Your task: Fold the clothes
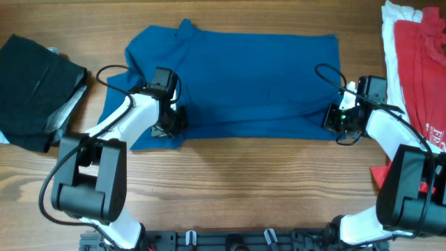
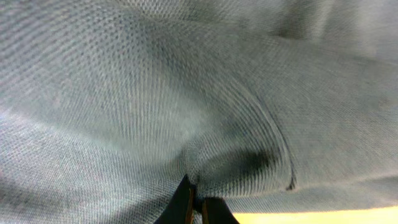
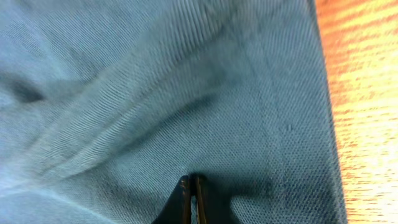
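The royal-blue shirt point(image 1: 237, 80) lies spread across the middle of the table, collar at the far left. My left gripper point(image 1: 169, 124) is shut on the shirt's near edge by the left sleeve; its wrist view shows the jaws point(image 2: 198, 198) pinching a fold of blue cloth point(image 2: 186, 93). My right gripper point(image 1: 336, 120) is shut on the shirt's near right corner; its wrist view shows the jaws point(image 3: 190, 186) pinching cloth point(image 3: 155, 93) close to the hem. A red tee with white lettering point(image 1: 426, 70) lies on a white garment point(image 1: 391, 49) at the far right.
A black garment point(image 1: 35, 90) over a grey one lies at the left edge. A red scrap point(image 1: 382, 174) sits near my right arm's base. Bare wooden table point(image 1: 251, 188) runs along the front.
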Available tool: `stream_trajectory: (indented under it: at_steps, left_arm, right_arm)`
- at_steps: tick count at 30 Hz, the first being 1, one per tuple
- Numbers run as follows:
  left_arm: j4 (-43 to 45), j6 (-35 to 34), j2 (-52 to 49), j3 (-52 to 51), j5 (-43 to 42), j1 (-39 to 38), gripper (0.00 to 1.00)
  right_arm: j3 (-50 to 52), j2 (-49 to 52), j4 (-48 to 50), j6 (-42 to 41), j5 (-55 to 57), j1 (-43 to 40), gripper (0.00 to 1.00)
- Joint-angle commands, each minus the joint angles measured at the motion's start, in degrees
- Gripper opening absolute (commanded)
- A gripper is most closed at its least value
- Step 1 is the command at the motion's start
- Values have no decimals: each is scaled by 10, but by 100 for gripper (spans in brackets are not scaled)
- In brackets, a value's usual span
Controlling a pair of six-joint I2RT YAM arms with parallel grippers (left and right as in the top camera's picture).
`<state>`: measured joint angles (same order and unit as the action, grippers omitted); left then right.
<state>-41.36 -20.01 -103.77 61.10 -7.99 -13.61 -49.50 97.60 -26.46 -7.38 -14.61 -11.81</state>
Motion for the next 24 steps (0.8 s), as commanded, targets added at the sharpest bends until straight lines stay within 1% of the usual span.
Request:
stream_trajectory:
  at_steps: [1, 4, 6, 8, 9, 11, 14, 17, 19, 21, 22, 24]
  left_arm:
    - [3, 3, 61, 10, 18, 1, 4]
    - [29, 3, 87, 16, 54, 1, 5]
    - [54, 3, 89, 16, 92, 1, 6]
    - [75, 3, 88, 16, 118, 1, 9]
    - [90, 3, 88, 16, 118, 1, 11]
    - [121, 3, 81, 16, 118, 1, 19]
    - [159, 3, 65, 16, 117, 1, 19]
    - [178, 3, 45, 16, 117, 1, 19]
    - [169, 2, 40, 16, 112, 1, 18]
    - [130, 3, 50, 16, 57, 1, 19]
    - [113, 3, 53, 16, 42, 1, 20]
    - [62, 1, 55, 16, 20, 0, 21]
  right_arm:
    - [20, 26, 7, 9, -9, 4, 4]
    - [22, 35, 7, 8, -9, 4, 4]
    - [22, 35, 7, 8, -9, 4, 4]
    - [22, 35, 6, 8, -9, 4, 4]
    - [22, 35, 6, 8, -9, 4, 4]
    - [22, 35, 7, 8, -9, 4, 4]
    - [22, 35, 6, 8, -9, 4, 4]
    - [22, 35, 7, 8, -9, 4, 4]
    - [22, 35, 7, 8, -9, 4, 4]
    - [22, 35, 8, 8, -9, 4, 4]
    - [22, 35, 9, 8, -9, 4, 4]
    - [22, 35, 9, 8, -9, 4, 4]
